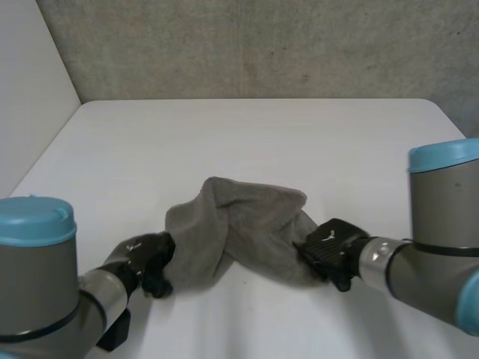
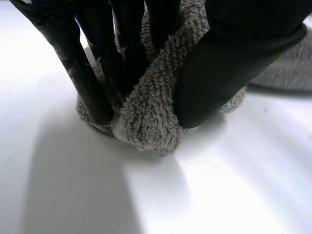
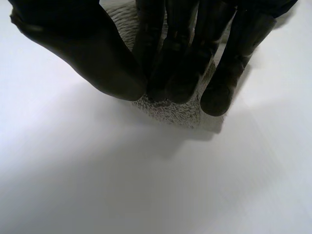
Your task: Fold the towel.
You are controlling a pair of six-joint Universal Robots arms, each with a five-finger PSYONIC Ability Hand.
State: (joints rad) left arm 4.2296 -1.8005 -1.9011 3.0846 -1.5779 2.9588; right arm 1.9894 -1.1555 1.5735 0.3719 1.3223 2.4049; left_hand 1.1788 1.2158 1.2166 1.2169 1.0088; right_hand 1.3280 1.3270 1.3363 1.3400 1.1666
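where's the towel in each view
Head view: towel bunched mid-table, between left hand and right hand.
Left wrist view: towel pinched between left hand's fingers and thumb.
Right wrist view: towel at right hand's fingertips, against the thumb.
Shared landmark: the white table under it.

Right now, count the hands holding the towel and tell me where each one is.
2. The left hand pinches the towel at its left end; the right hand pinches its right end.

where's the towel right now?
Head view: towel bunched on the table, front middle. The left hand pinches its left end, the right hand its right end.
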